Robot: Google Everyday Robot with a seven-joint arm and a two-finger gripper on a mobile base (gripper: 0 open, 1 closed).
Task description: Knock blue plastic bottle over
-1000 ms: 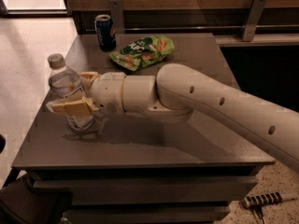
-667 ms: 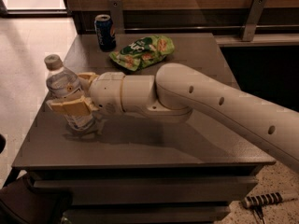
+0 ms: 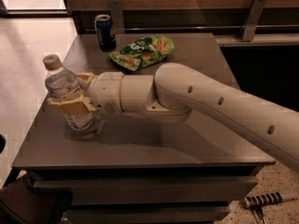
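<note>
The blue plastic bottle [image 3: 60, 82], clear with a grey-white cap, stands near the left edge of the dark table [image 3: 196, 143] and leans to the left. My gripper [image 3: 66, 92] is at the bottle's middle, with the white arm reaching in from the right. The gripper is closed on the bottle, and its tan fingers [image 3: 70, 106] straddle the bottle, one in front of it and one behind. The bottle's base still rests on the table.
A dark blue soda can [image 3: 105, 31] stands at the table's back left. A green snack bag [image 3: 142, 52] lies beside it. A wooden wall with metal brackets runs behind. The floor drops off just left of the bottle.
The bottle's top has tipped further to the left. My gripper has shifted slightly left with it.
</note>
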